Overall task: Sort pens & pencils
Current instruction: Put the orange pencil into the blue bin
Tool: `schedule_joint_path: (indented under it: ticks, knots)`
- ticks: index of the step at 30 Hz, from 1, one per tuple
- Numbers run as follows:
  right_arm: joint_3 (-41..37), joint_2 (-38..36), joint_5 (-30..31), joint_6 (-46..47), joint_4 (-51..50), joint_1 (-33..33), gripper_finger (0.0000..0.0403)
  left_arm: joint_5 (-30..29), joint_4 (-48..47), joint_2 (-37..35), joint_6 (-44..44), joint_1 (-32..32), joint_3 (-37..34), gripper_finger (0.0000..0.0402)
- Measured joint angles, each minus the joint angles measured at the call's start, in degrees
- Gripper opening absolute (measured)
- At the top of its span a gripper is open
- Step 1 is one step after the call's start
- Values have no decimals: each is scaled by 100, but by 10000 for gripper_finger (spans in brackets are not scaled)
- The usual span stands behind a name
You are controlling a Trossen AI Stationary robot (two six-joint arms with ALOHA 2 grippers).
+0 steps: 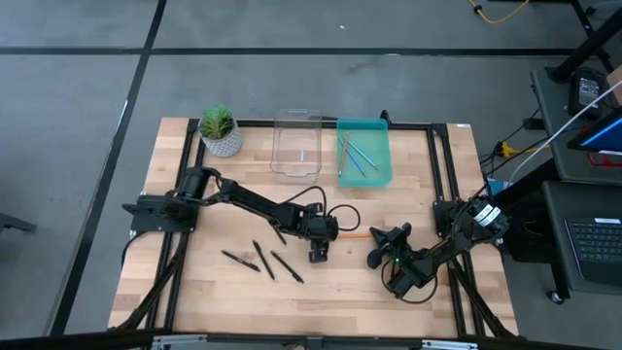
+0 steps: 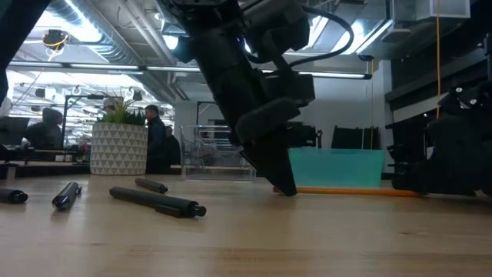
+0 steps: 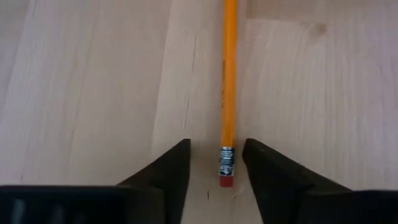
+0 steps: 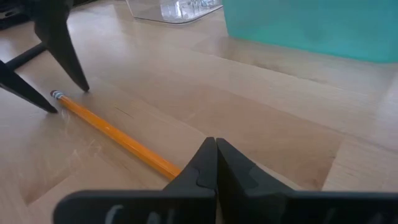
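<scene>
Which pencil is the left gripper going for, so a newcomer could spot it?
Find the teal bin at the table's back edge, then come toward the front to the left gripper. The orange pencil lies flat, its eraser end between the open fingers. It alone is orange and outside a bin.

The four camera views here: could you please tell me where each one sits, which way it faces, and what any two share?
High view: overhead, looking straight down on the wooden table and both arms.
Low view: tabletop height, looking across; left arm's gripper at the table.
Left wrist view: looks past the open left gripper straddling the eraser end of the orange wooden pencil.
Right wrist view: past the shut right gripper.
Shared: both wrist views show that pencil.
</scene>
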Motion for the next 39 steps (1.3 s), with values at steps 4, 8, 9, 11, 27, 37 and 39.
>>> schedule_joint_path:
  ticks: [4, 8, 9, 11, 27, 37, 39]
  knots:
    - [0, 0, 0, 0, 2, 0, 0, 65, 4, 4, 97, 9, -4, 94]
    - [0, 0, 12, 4, 2, -2, 0, 31, 20, 7, 127, 11, -4, 27]
    - [-1, 0, 19, 4, 2, -2, 0, 4, 20, 7, 123, 12, -7, 17]
    - [-2, 0, 27, 4, 3, -2, 0, -20, 17, 7, 120, 13, -9, 12]
    - [30, 22, 190, 9, 35, 6, 9, -222, -832, -120, 209, 76, 575, 5]
    - [278, -524, 45, 9, -1098, 172, 109, -423, -1060, -140, 116, 147, 634, 5]
    - [401, -745, 127, 10, -1591, 227, 134, -521, -1130, -140, 107, 142, 634, 5]
